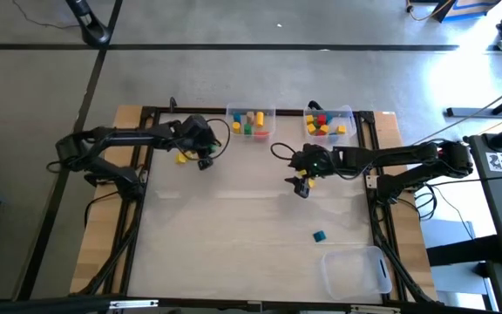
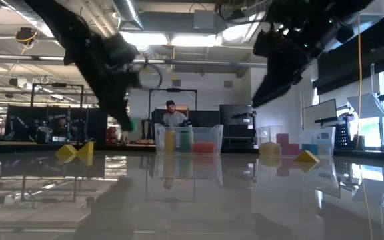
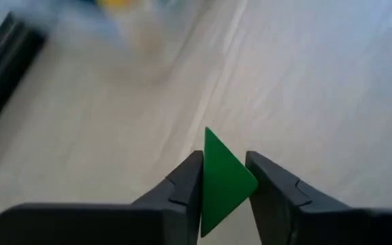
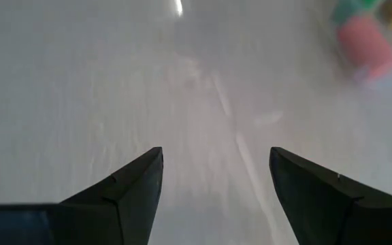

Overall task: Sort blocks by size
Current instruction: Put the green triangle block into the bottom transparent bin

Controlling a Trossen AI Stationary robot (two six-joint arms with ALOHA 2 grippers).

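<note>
Left gripper [image 3: 224, 178] holds a green triangular block [image 3: 223, 180] pinched between its jaws, raised off the desk [image 1: 234, 235], near the left clear bin [image 1: 251, 123]. Right gripper [image 4: 215, 180] jaws are spread wide with nothing between them, a yellow block [image 1: 308, 180] just beside them. To do it well: carry the green block over the matching bin, lower, then release; the tilted wedge may slip. Its size class is hard to judge. A teal block [image 1: 319, 235] lies well apart.
</note>
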